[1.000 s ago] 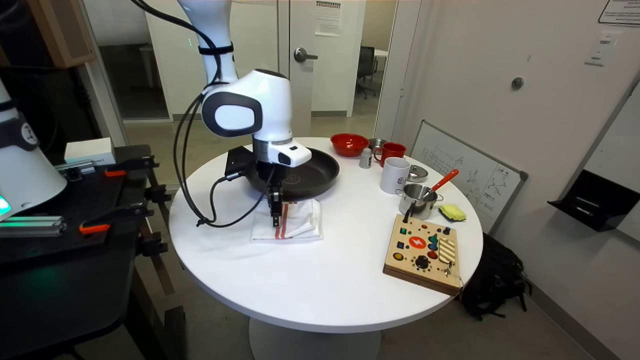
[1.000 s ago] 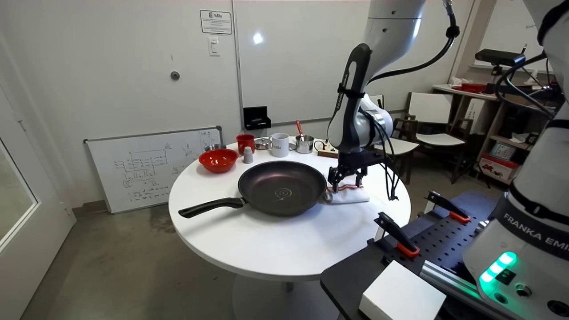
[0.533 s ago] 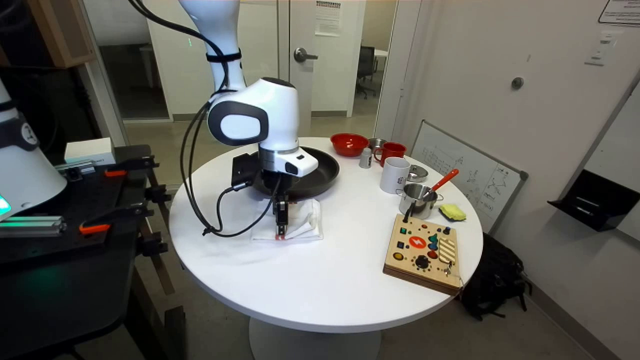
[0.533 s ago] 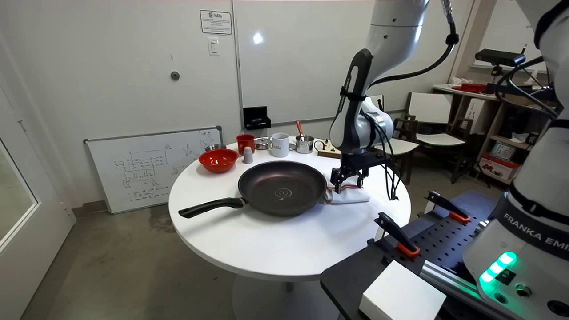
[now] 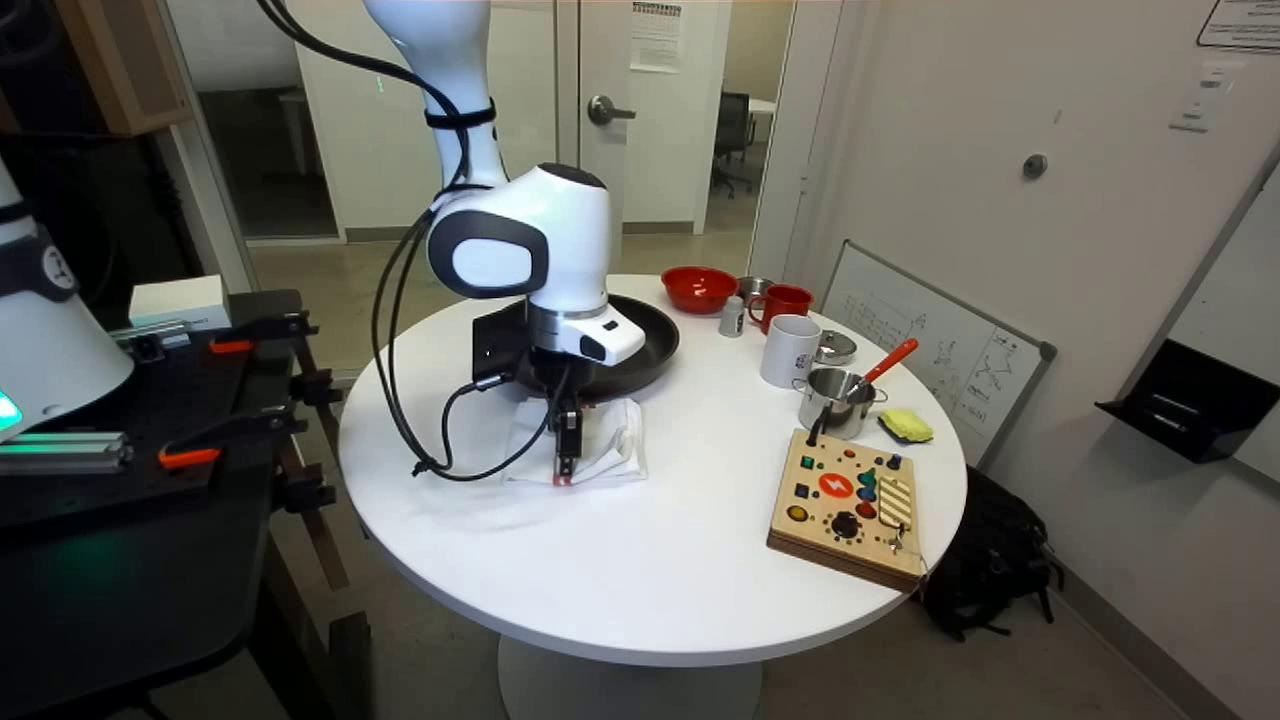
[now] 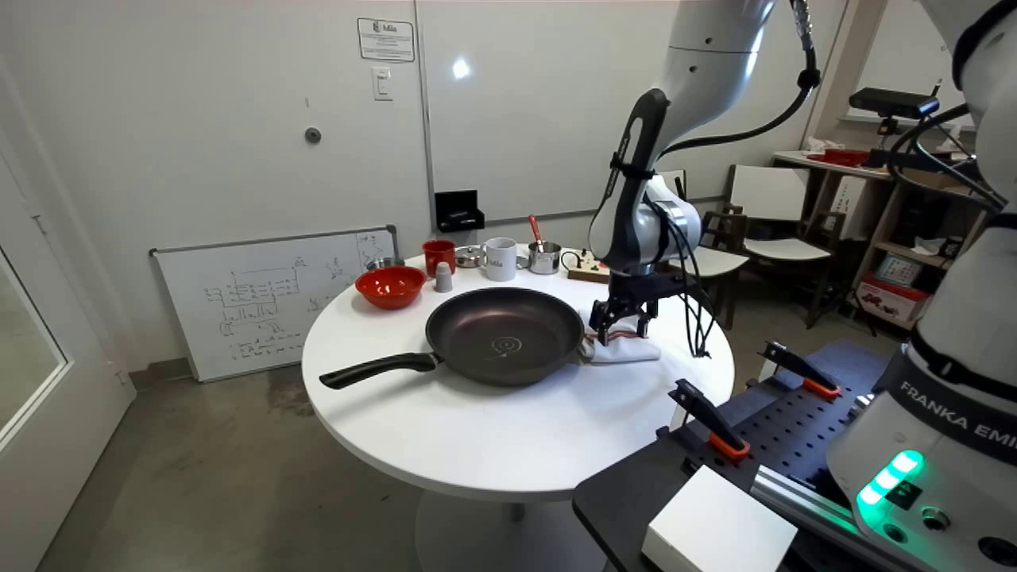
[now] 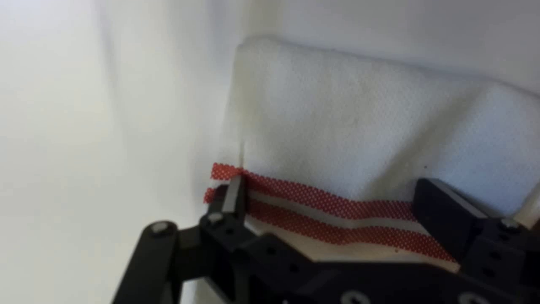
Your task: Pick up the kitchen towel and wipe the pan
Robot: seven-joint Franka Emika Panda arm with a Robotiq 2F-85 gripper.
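Nearest, in my wrist view: one gripper (image 7: 330, 183), jaws spread well apart, gripping nothing; both fingers (image 7: 443, 211) point down at the kitchen towel (image 7: 346, 109), one by its edge. Whether the tips press on it, I cannot tell.

That kitchen towel: white, folded, two red stripes running between my fingers; lying on the round white table (image 6: 445, 433), slightly rippled.

One dark pan (image 6: 506, 338), upright, just beside the towel; its black handle (image 6: 380, 369) points away from my gripper.

One steel pot (image 5: 832, 410), well apart from the towel, a red-handled utensil (image 5: 890, 360) leaning in it; one yellow sponge (image 5: 905, 425) just beside.

One wooden button panel (image 5: 845, 505), near the pot.

One white mug (image 5: 789, 352), one red mug (image 5: 785, 303), one grey shaker (image 5: 731, 317), one red bowl (image 5: 698, 290), seen in both exterior views.

Beyond the table: one black backpack (image 5: 990, 555) on the floor (image 5: 1060, 670); one whiteboard (image 6: 262, 306), written on, leaning against the wall (image 6: 199, 143).
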